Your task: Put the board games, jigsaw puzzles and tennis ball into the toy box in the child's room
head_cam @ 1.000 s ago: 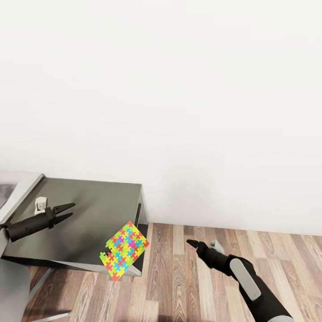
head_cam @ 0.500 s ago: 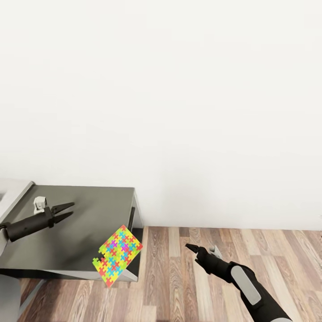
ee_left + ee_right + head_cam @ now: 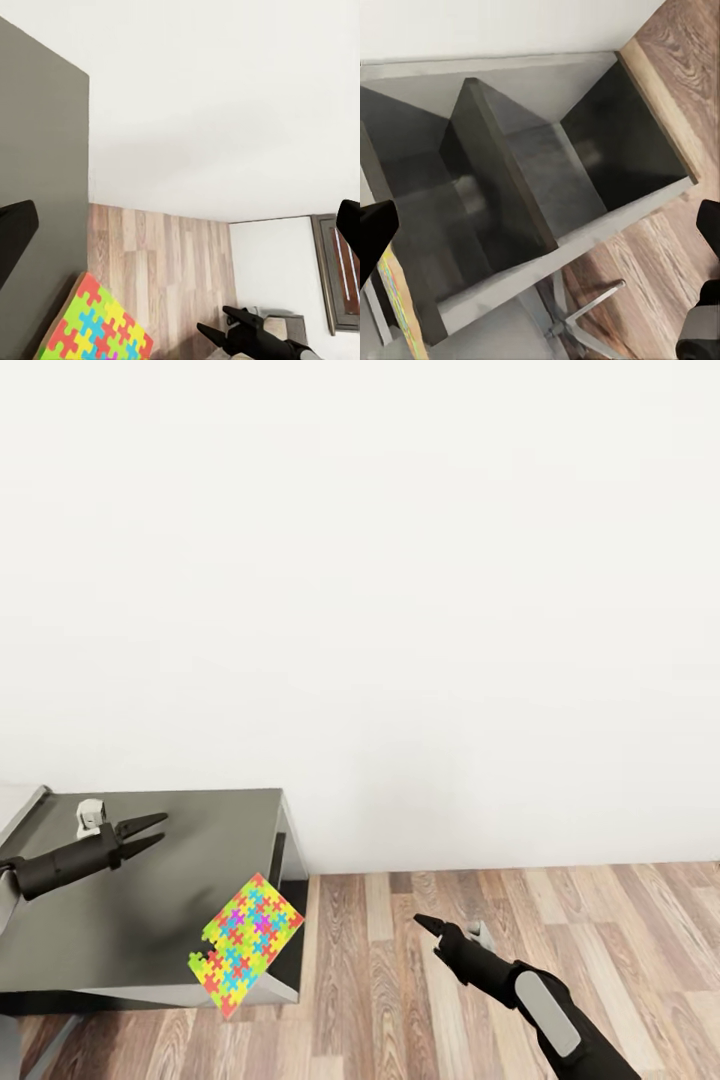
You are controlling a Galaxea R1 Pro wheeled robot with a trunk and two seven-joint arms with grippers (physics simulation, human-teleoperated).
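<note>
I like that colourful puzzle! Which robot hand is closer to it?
Left, though only by a little. The left hand hovers above the cabinet, up-left of the jigsaw puzzle; the right hand is over the floor.

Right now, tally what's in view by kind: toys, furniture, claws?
Jigsaw puzzle: 1, at the cabinet's front corner, overhanging the edge
Dark grey cabinet: 1
Claws: 2, left claw open over the cabinet, right claw over the wood floor
Total: 4

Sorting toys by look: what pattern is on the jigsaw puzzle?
A mosaic of yellow, green, pink, blue, red pieces on the jigsaw puzzle; clearest in the head view.
</note>
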